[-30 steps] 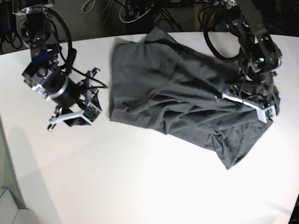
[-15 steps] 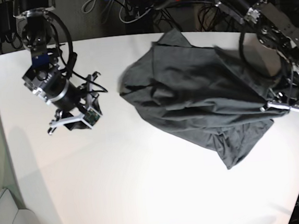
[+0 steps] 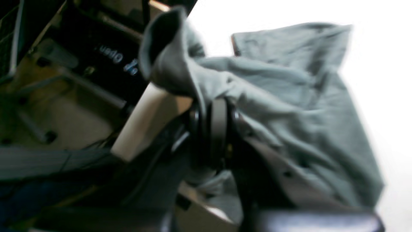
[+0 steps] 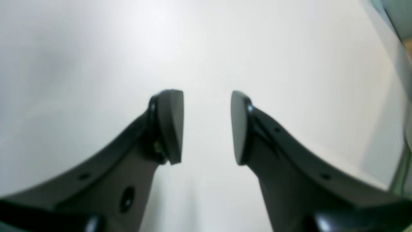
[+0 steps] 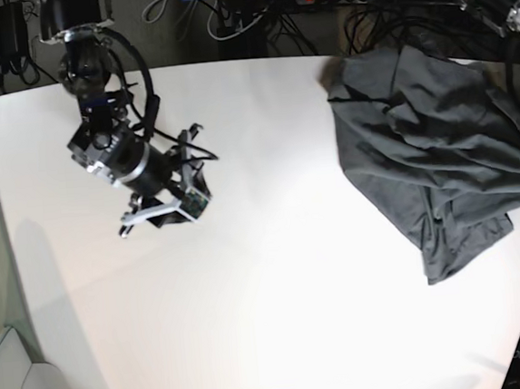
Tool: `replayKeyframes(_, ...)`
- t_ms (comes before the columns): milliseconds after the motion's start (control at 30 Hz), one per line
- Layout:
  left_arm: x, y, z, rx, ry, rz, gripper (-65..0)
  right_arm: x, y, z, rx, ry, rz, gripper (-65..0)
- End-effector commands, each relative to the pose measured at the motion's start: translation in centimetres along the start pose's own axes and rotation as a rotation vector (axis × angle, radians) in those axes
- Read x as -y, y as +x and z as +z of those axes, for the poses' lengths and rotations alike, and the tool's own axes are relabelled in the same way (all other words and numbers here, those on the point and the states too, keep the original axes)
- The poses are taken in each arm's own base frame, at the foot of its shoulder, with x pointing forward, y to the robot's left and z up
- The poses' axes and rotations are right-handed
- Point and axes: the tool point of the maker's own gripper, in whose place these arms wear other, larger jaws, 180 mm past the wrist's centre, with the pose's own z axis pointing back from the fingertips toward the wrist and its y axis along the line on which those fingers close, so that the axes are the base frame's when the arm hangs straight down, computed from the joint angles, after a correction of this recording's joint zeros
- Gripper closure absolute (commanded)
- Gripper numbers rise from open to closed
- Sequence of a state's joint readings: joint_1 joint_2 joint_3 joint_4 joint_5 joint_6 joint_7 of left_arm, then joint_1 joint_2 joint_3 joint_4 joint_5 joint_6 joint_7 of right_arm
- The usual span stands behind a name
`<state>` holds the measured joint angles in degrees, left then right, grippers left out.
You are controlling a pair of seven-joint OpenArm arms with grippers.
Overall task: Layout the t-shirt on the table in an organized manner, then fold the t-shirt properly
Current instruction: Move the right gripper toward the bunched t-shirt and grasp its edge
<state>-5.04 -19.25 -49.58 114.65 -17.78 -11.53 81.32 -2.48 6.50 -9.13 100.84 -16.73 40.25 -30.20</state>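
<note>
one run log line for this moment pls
left gripper: shut on dark charcoal-grey cloth t-shirt | right gripper: open, empty | shirt: bunched at white table edge

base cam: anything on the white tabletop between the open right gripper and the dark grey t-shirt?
Nothing: bare white table between the right gripper and the dark charcoal-grey cloth t-shirt, in the base view.

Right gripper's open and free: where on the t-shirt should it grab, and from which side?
Probably the loose hem corner of the t-shirt nearest the table centre. It lies flat and exposed, so the right gripper could come from the bare side and pinch that edge from above. The left gripper already clamps the bunched far side.
</note>
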Motion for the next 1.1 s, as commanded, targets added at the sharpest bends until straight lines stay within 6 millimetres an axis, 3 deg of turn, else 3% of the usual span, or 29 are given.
replayKeyframes(0, 0.1, 2.6, 0.6, 0.083, -0.012, 0.003, -0.3, -0.1, 1.6, 0.0, 0.049, 0.002, 0.017, -25.2)
replayKeyframes(133, 1.8, 4.4, 0.9, 0.142, -0.094, 0.037, -0.3, -2.9, 2.9, -0.4, 0.077, 0.072, 0.059, -25.2)
replayKeyframes(367, 6.5, 6.3, 1.3, 0.219, -0.288, 0.144, -0.2, -8.8, 4.2, -0.5, 0.107, 0.211, 0.113, -25.2)
replayKeyframes(533, 6.9, 7.0, 1.4, 0.239, -0.302, 0.165, -0.2, -11.9, 5.4, -0.3, 0.137, 0.286, 0.155, -25.2)
replayKeyframes(667, 6.6, 7.2, 1.5, 0.245, -0.295, 0.16, -0.2, -14.5, 4.9, -1.3, 0.113, 0.356, 0.152, -25.2)
replayKeyframes(800, 6.4, 7.4, 1.6, 0.251, -0.294, 0.156, -0.2, -15.3, 4.5, -3.4, 0.075, 0.387, 0.115, -25.2)
replayKeyframes(1067, 6.4, 7.2, 1.5, 0.243, -0.295, 0.155, -0.2, -15.5, 6.8, -5.6, 0.09, 0.405, 0.099, -25.2)
